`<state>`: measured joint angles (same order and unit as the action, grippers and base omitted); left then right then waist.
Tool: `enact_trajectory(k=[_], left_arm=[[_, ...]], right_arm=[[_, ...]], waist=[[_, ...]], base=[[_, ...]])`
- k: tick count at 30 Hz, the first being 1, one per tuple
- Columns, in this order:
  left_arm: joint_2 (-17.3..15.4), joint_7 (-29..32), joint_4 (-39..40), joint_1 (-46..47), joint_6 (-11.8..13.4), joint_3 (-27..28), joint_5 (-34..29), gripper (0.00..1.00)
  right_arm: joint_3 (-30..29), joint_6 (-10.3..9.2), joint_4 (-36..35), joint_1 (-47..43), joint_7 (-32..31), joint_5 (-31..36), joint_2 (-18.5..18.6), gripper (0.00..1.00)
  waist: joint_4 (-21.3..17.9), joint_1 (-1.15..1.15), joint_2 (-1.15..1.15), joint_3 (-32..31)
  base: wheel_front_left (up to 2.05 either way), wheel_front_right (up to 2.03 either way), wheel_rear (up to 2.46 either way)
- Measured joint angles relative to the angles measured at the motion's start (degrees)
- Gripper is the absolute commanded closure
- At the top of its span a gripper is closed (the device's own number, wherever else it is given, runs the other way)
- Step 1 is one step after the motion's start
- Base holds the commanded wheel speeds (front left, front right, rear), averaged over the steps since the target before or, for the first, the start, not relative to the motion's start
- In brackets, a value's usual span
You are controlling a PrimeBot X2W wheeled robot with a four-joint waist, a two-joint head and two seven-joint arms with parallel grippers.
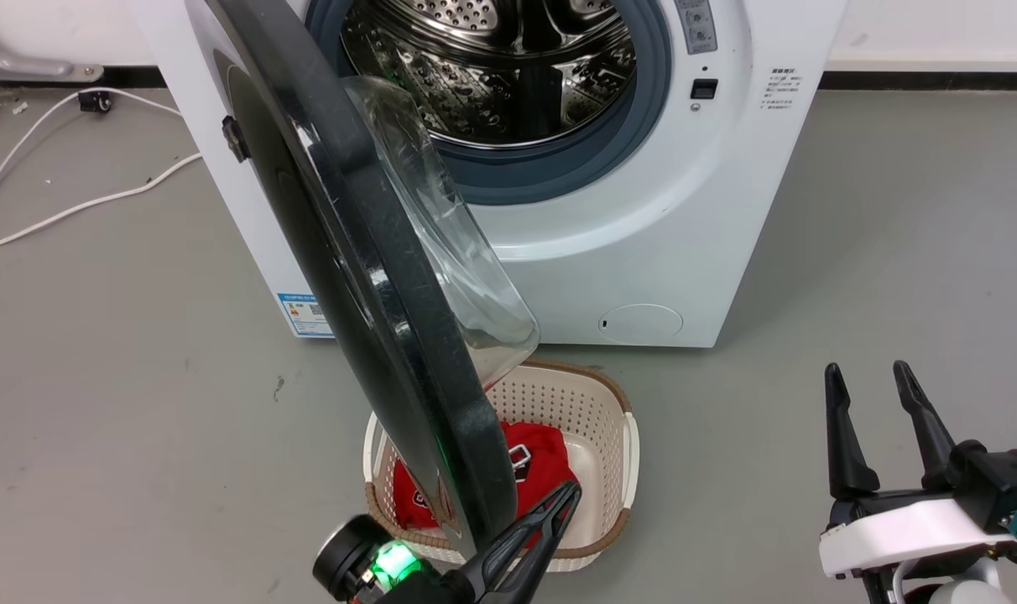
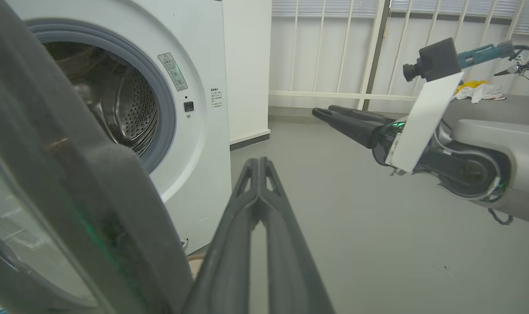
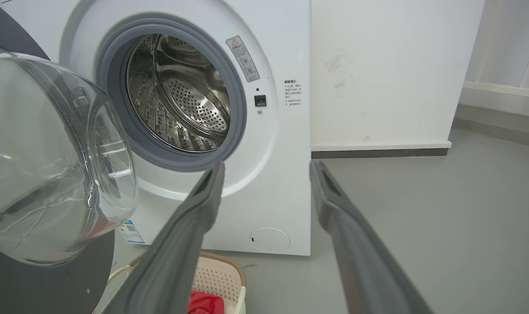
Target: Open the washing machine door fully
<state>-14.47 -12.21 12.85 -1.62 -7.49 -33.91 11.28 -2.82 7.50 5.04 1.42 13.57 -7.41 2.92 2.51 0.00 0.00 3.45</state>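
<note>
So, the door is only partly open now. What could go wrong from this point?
The left gripper is shut and lies beside the lower rim of the washing machine door, not clamped on it, so it may slide off the glossy edge when it pushes. The basket sits just under that rim; a low sweep of the arm could knock it.

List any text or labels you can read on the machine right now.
No text is legible.
Grey warning sticker beside the drum: triangle sign, wording too small.
Black print block on the washing machine front: too small.
Blue-edged label at its lower corner: blurred.
</note>
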Motion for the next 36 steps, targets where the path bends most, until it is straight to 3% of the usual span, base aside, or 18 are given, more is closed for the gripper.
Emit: enact_trajectory(k=[4, 19, 30, 36], left_arm=[[0.43, -0.62, -5.2, 0.79, 0.0, -0.9, -0.09, 1.0], [9.43, -2.69, -18.92, 10.32, 3.67, 1.8, 1.38, 1.0], [9.36, -2.87, -16.55, 7.21, 6.49, 3.98, 0.99, 1.0], [7.17, -2.94, -12.3, 2.51, 8.21, 6.1, 0.89, 1.0]], right_arm=[[0.34, 0.0, 0.3, 0.83, 0.02, -0.2, 0.0, 0.0], [1.25, 0.0, 1.52, 1.29, 0.27, -0.77, -0.01, 0.0], [1.49, 0.0, 2.44, 1.07, 0.26, -1.74, -0.01, 0.0], [1.51, 0.0, 2.88, 0.46, 0.27, -2.23, -0.01, 0.0]], waist=[[0.16, 0.0, 0.0, 0.65], [-0.81, 0.0, 0.0, 1.2], [-0.41, 0.0, 0.0, 0.64], [0.99, 0.0, 0.0, 0.06]], base=[[0.0, 0.0, 0.0], [0.0, 0.0, 0.0], [0.0, 0.0, 0.0], [0.0, 0.0, 0.0]])
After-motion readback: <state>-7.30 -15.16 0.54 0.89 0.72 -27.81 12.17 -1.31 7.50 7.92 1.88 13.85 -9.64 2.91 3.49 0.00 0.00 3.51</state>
